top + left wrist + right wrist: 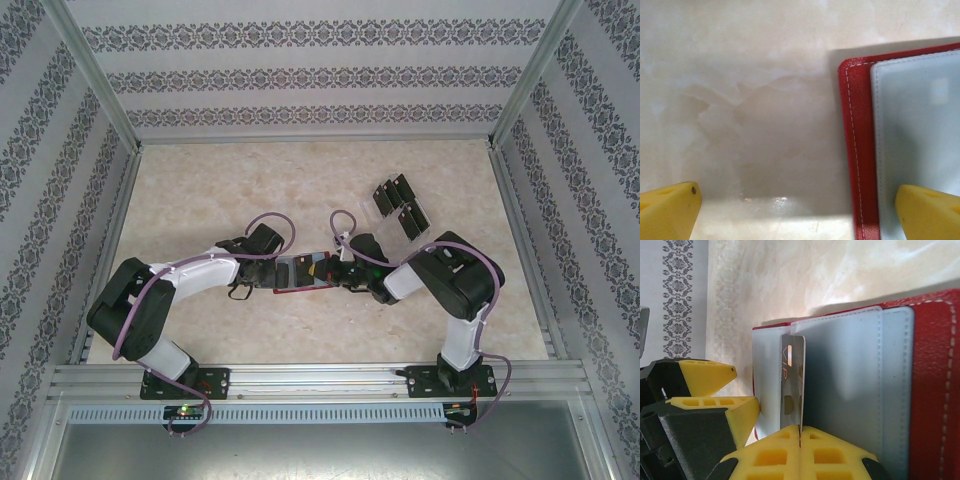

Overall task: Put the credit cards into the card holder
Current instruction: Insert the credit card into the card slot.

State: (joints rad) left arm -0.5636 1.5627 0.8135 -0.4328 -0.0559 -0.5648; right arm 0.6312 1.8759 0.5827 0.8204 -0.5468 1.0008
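**A:** While the right fingers point(800, 437) were clenched, what were they grasping?

**B:** A single card point(792, 385). They had it pinched by one long edge, and it was tilted, broad face up, over the pale grey-blue pockets of the card holder point(932, 390). I could not tell whether its far edge was touching a pocket.

**A:** And how did the card holder lie?

**B:** It was spread open and flat on the worktop point(200, 190), lining upward. In the overhead view it sat between the two sets of fingers.

**A:** What about the left fingers point(258, 268)?

**B:** They were released, spread wide and grasping nothing, at the holder's left end. From the left wrist camera, one yellow fingertip point(930, 212) hung over the holder's pale pocket, just inside its red stitched border. The other was over bare worktop, well to the side of the holder.

**A:** Where were the other credit cards point(400, 203)?

**B:** They were well apart from the holder, beyond its right end, standing dark in a clear rack point(384, 207). There were perhaps four, though they were too small in the overhead view to count with confidence.
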